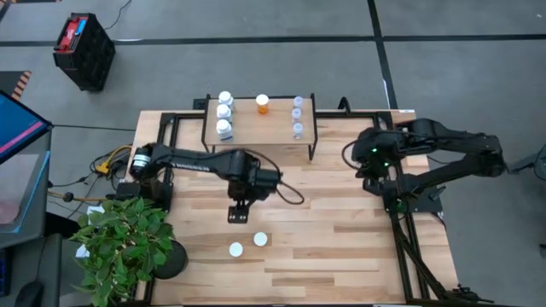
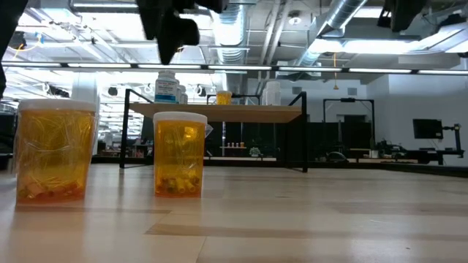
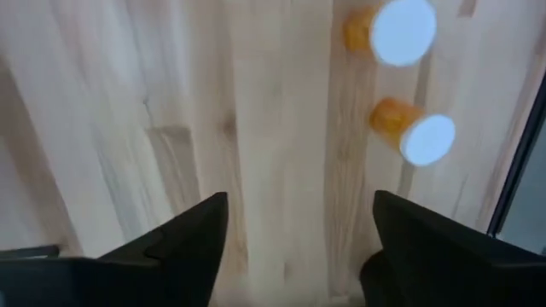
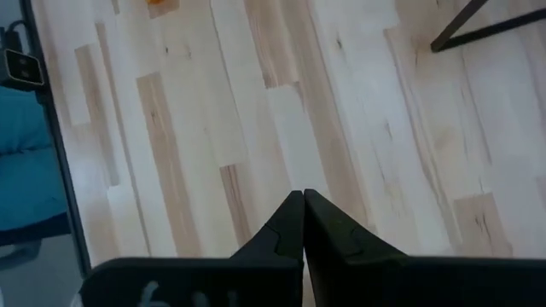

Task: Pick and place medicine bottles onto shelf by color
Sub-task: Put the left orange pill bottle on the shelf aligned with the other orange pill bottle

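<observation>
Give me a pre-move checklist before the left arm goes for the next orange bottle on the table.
1. Left gripper open, nothing between its fingers: ok.
2. Two orange bottles upright on the table, apart from each other: ok.
3. Left gripper centred over a bottle: not ok; both sit off to one side in its wrist view.
4. Room beside the orange bottle on the shelf: ok.
5. Right gripper shut, still moving over the table's right side: ok.
</observation>
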Available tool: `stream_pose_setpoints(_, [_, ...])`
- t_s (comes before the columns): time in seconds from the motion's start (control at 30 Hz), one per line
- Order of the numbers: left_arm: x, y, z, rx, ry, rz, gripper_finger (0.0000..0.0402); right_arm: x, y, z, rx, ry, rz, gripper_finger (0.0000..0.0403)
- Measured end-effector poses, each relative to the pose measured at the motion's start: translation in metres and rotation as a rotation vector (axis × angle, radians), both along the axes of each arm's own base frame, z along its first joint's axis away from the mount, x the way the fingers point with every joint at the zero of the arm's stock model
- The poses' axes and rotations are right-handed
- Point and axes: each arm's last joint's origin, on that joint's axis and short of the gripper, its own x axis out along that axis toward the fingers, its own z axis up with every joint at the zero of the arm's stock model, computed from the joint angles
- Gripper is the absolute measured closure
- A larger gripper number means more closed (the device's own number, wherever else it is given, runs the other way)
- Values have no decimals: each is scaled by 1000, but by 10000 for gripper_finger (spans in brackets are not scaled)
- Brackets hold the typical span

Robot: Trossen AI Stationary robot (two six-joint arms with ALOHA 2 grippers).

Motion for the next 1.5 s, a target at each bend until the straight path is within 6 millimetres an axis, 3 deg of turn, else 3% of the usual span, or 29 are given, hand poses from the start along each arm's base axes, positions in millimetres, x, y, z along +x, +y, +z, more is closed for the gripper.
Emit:
stream_pose_setpoints(0.27, [-4, -41, 0, 27, -40, -152, 107, -1, 12, -10, 50, 180, -45, 377])
stream_pose_setpoints(0.77, [-16, -104, 3, 114, -186, -319, 109, -10, 87, -10, 94, 150, -20, 377])
stream_pose_setpoints(0.97, [-30, -115, 11, 117, -231, -374, 109, -15, 106, -7, 157, 94, -60, 377])
stream_pose_setpoints(1.17, [-53, -109, -13, 108, -280, -341, 110, -9, 123, -7, 201, 31, -77, 377])
stream_pose_setpoints(1.37, [-61, -105, -32, 23, -442, -212, 109, 5, 137, -17, 185, 49, -68, 377])
stream_pose_setpoints(1.5, [-66, -109, -52, 11, -414, -144, 109, 14, 145, -28, 147, 90, -61, 377])
